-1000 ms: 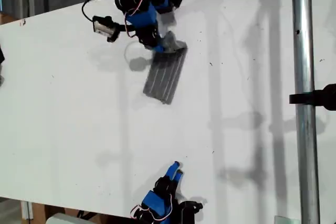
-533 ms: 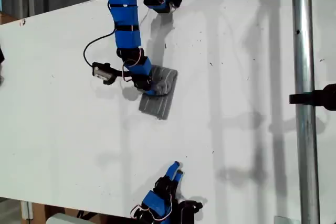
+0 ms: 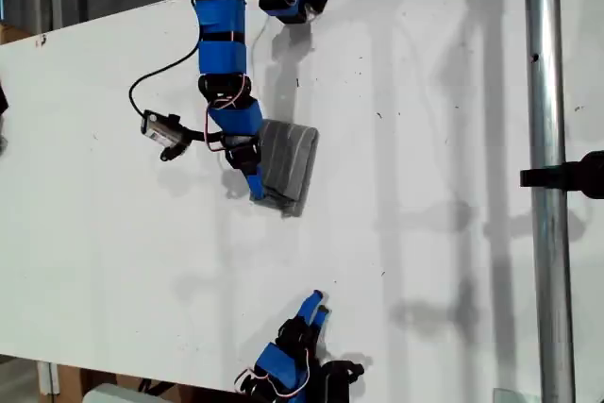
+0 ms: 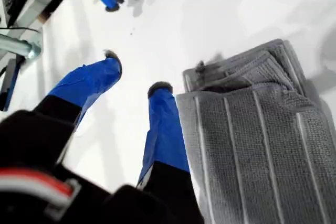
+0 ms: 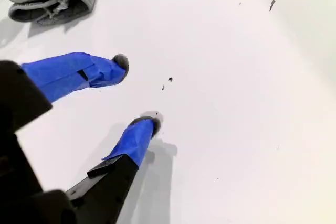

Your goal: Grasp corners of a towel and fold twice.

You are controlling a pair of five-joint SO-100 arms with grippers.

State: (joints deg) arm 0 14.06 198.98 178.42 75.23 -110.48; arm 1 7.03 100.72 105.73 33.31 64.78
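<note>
Resting at the exterior view's bottom edge, my second end effector (image 3: 314, 307) is spread, empty. Farther up the white surface (image 3: 113, 233), my first end effector (image 4: 137, 74), spread, sits just beside the folded towel (image 3: 286, 165).

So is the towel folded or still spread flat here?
Folded. The towel lies as a narrow stacked bundle; several layered edges show beside my first pincer, which is open and empty.

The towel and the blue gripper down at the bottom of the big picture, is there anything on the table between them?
No. In the exterior view only bare white table lies between the towel and my second gripper; the second wrist view shows the same.
</note>
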